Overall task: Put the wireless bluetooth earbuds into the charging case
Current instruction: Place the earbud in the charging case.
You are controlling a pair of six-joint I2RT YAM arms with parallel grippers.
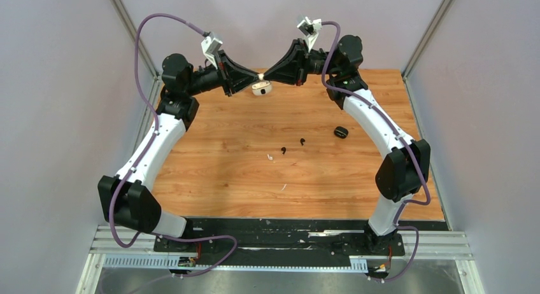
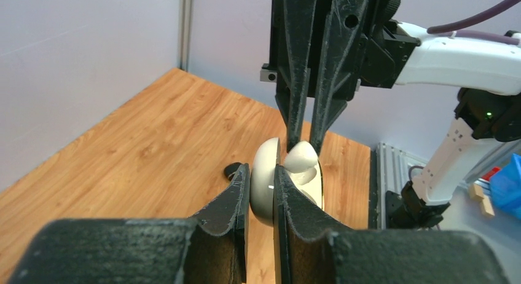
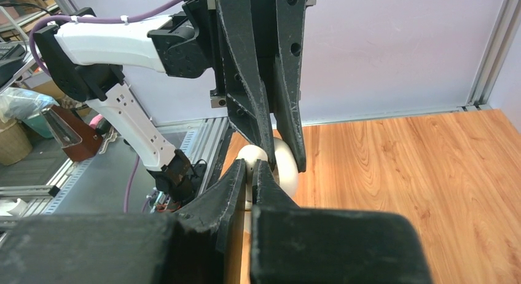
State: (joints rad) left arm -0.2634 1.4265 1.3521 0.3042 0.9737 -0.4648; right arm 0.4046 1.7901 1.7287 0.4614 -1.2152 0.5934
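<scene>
Both grippers meet above the table's far middle. My left gripper [image 1: 253,84] [image 2: 262,169] is shut on one half of the open white charging case [image 1: 262,88] [image 2: 264,189] [image 3: 286,164], held on edge. My right gripper [image 1: 266,77] [image 3: 250,164] comes at it from the opposite side, shut on a white earbud [image 2: 303,157] whose head sits at the case's open inside. On the table lie two black earbuds [image 1: 283,150] [image 1: 302,141] and another white earbud [image 1: 270,157], well clear of both grippers.
A shut black case [image 1: 340,132] lies on the wood at the right, near the right arm's forearm. A pale sliver [image 1: 283,187] lies nearer the front edge. Grey walls stand close behind and on both sides of the table [image 1: 210,173].
</scene>
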